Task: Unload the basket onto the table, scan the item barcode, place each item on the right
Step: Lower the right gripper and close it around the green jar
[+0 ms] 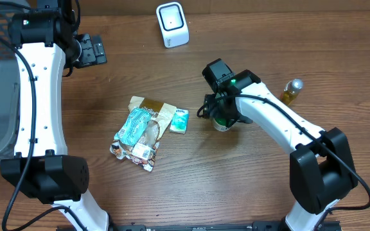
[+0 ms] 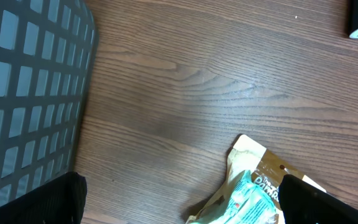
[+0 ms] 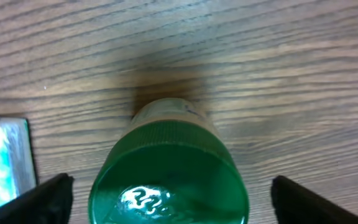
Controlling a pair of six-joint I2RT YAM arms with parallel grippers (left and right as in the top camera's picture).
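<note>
green-capped bottle (image 3: 169, 180) stands upright on the table (image 3: 291, 62), between the wide-spread fingers (image 3: 42, 199) of the right gripper (image 3: 169, 193), touching neither. left gripper (image 2: 179, 208) hangs wide open, empty, beside the basket (image 2: 30, 93). scanner (image 1: 172, 24) sits well apart.

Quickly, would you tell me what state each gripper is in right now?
Left gripper: open, holding nothing.
Right gripper: open, straddling the green-capped bottle, not gripping it.

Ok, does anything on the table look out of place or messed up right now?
Only the snack packets in the centre: they lie crumpled in a heap, overlapping one another, so some labels are partly covered. The green-capped bottle stands upright, and nothing looks spilled or broken.
</note>
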